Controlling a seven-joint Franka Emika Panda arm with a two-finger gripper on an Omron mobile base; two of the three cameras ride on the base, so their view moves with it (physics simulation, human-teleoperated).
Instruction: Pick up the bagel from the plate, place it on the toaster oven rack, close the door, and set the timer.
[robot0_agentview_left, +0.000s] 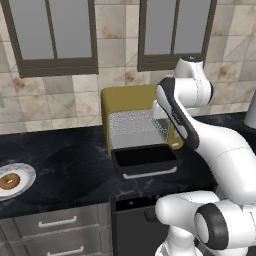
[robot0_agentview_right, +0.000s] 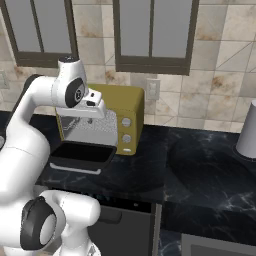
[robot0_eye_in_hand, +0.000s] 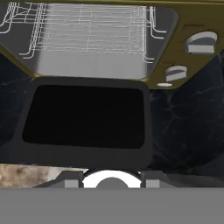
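One bagel (robot0_agentview_left: 9, 181) lies flat on the plate (robot0_agentview_left: 26, 172) at the far left of the counter (robot0_agentview_left: 65, 165), well apart from the oven (robot0_agentview_right: 131, 102) and from the arm. It sits near the middle of the plate and nothing touches it.

Oven door (robot0_agentview_left: 145, 159) is dropped fully open, dark glass facing up, handle (robot0_agentview_left: 150, 174) at the front edge. Rack (robot0_eye_in_hand: 83, 30) sits in the cavity with nothing on it. Two knobs (robot0_eye_in_hand: 200, 43) run down the right front panel.

Gripper (robot0_agentview_right: 95, 107) hangs just in front of the oven mouth, above the open door. Finger tips (robot0_eye_in_hand: 72, 177) barely show at the bottom of the hand view; cannot tell whether the jaws are spread or closed. Nothing appears between them.

Judgement on handling: bagel looks light and somewhat soft, with a crust that should give good friction. Firm squeeze would dent it. Best hold is probably across one side of the ring, one finger in the centre hole and one outside, approached from above. Smooth plate may let it slide if nudged sideways.

Pick not yet done.
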